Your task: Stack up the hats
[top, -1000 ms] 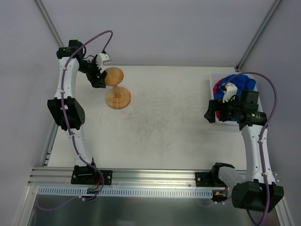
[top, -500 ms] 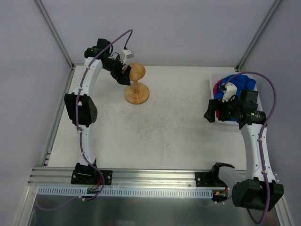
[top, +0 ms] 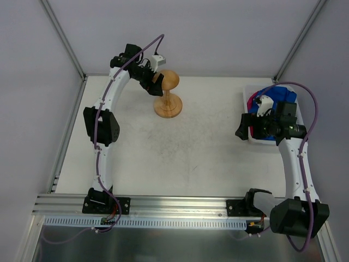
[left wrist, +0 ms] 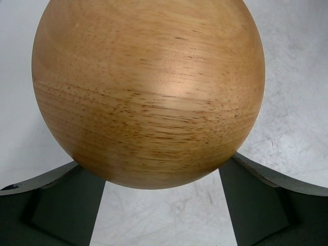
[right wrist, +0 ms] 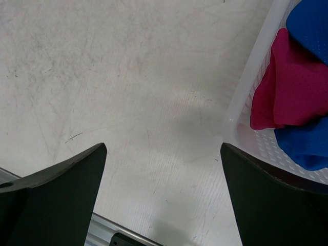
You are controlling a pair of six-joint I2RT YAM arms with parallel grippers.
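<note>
The left gripper clasps the ball head of the wooden hat stand between wide-set jaws, likely positioning it as a stacking post, while the right gripper gapes empty, the blue and magenta hats heaped in the white tray just outside one jaw.

Turned wood on the ball-topped stand filling the left wrist view: warm tan, fine dark grain flecks, smooth with a soft satin sheen. Matt white worktop, faintly scuffed and scratched grey. At the right edge of the right wrist view, milky translucent plastic tray with a perforated floor; inside, soft dull mesh cloth of the pink hat and blue hat. Matt black plastic on the right claw. Brushed metal rail along the bottom of the top view.
</note>
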